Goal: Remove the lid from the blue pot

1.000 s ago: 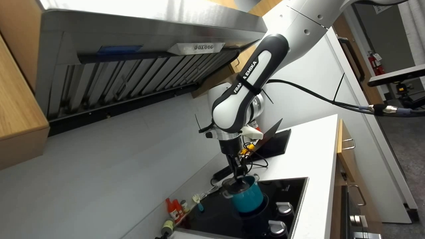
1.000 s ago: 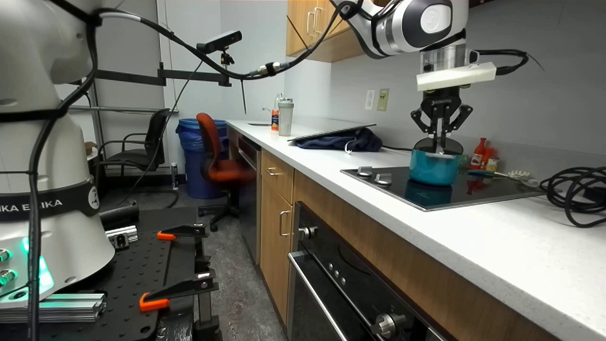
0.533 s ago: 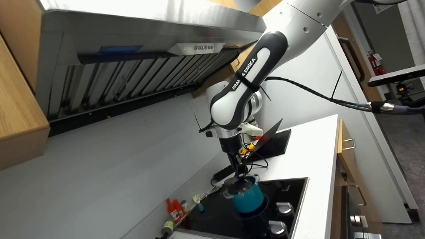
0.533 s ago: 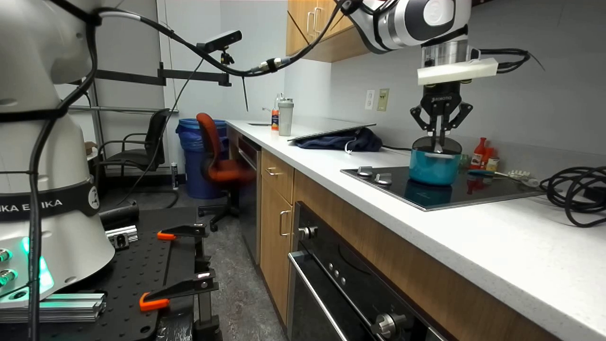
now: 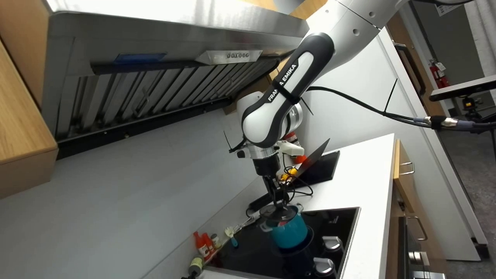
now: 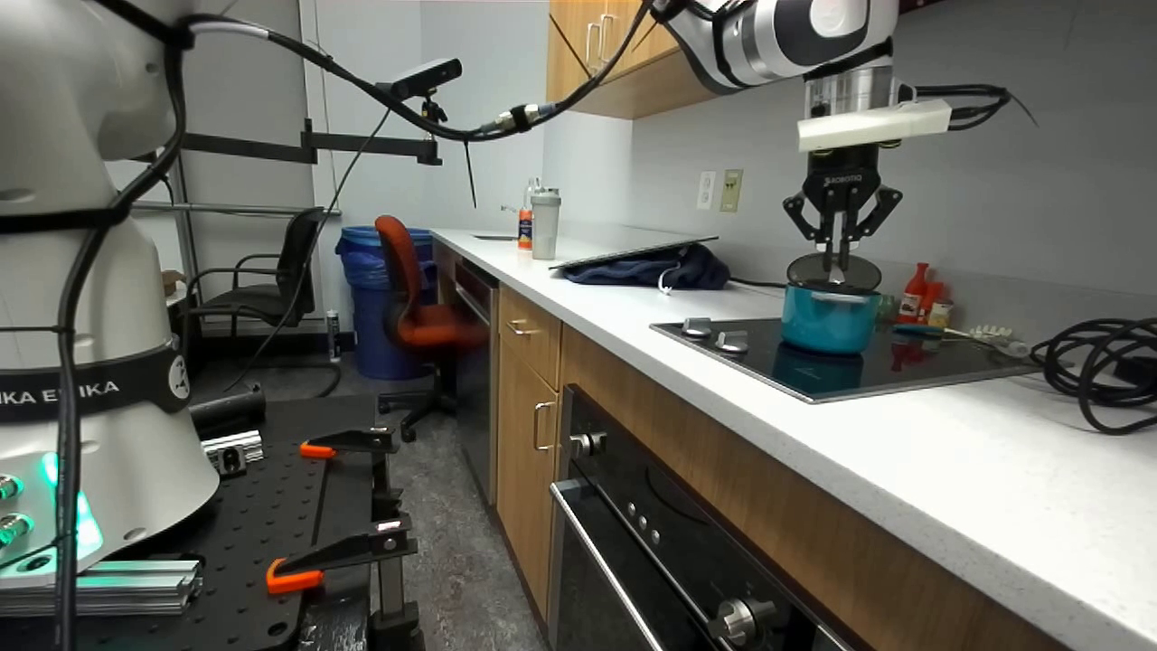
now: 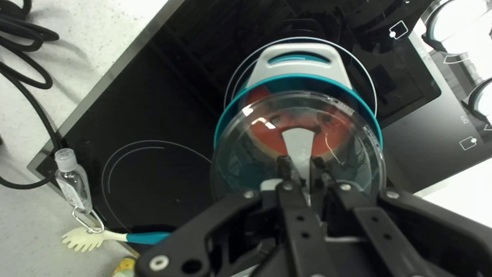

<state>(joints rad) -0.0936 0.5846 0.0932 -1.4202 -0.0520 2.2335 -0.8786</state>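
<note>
While hand grips clear lid above blue pot | red contents show inside

In the wrist view, stove knobs are washed out by glare; specular highlights are reflected by the transparent lid.

I see a teal pot, its grey handle, my black gripper. Through the clear lid, the contents look red, I think.
</note>
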